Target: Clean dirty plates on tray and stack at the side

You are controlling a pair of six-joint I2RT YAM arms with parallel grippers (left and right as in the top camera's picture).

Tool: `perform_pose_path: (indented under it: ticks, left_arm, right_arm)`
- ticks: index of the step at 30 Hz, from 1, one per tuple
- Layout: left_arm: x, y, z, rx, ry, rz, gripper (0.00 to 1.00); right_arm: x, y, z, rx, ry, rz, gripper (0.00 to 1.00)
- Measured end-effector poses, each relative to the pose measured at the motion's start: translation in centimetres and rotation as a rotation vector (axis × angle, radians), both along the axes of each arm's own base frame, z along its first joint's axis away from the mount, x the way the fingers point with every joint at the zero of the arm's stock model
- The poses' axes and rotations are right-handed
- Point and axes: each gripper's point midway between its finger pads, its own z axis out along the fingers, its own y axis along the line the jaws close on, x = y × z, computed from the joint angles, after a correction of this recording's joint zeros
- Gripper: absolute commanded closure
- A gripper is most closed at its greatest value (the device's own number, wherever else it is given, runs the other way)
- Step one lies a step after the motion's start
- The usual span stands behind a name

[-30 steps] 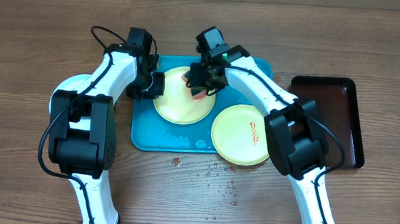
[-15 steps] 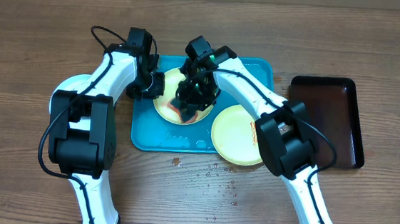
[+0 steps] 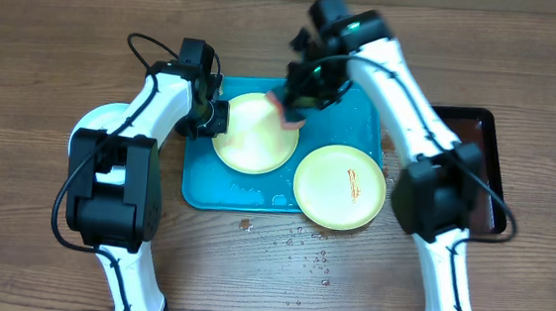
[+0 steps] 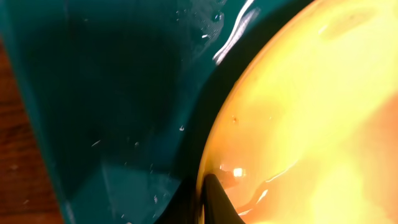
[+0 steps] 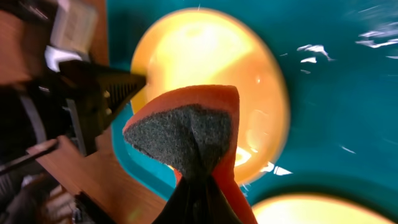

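Observation:
The turquoise tray (image 3: pixel 362 103) holds two pale yellow plates. The left plate (image 3: pixel 249 143) looks wiped, with wet glints on it. My left gripper (image 3: pixel 212 119) is shut on this plate's left rim (image 4: pixel 298 124), one fingertip (image 4: pixel 214 199) lying over the edge. The right plate (image 3: pixel 330 194) sits at the tray's front right corner and carries a red smear (image 3: pixel 354 184). My right gripper (image 3: pixel 297 102) is shut on an orange sponge (image 5: pixel 186 127), grey scouring side showing, held above the left plate's far right edge (image 5: pixel 205 56).
A dark glossy tray (image 3: pixel 478 141) lies at the right, partly under my right arm. Water drops (image 3: pixel 300 249) dot the table in front of the turquoise tray. A pale blue edge (image 3: pixel 73 141) peeks from under my left arm.
My right gripper has come up off the middle of the left plate and swung back and right with the sponge. The left gripper and both plates have stayed put.

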Motion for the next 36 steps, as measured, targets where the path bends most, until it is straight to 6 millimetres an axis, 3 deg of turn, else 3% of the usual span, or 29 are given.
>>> perform_pose_path:
  ticks: [3, 8, 10, 14, 25, 36]
  left_arm:
    - [-0.5, 0.5, 1.2, 0.046, -0.016, -0.006, 0.96]
    - [-0.3, 1.5, 5.9, 0.137, -0.122, -0.015, 0.96]
    - [-0.4, 1.8, 8.0, 0.181, -0.171, -0.013, 0.96]
    - [-0.5, 1.8, 10.4, 0.255, -0.232, -0.025, 0.96]
    - [-1.8, 0.4, 13.0, 0.583, -0.304, -0.086, 0.96]
    - [-2.6, -2.1, 18.4, 0.954, -0.523, -0.104, 0.96]
  right_arm:
    - [0.6, -2.9, 3.2, -0.002, -0.041, -0.058, 0.96]
    - [1.2, -9.0, 8.1, -0.060, -0.126, -0.184, 0.96]
    - [1.2, -10.9, 9.3, -0.085, -0.145, -0.225, 0.96]
    - [1.2, -13.1, 9.8, -0.118, -0.148, -0.271, 0.96]
    - [1.5, -14.5, 9.4, -0.170, -0.150, -0.297, 0.96]
    - [1.4, -14.7, 9.3, -0.178, -0.147, -0.299, 0.96]
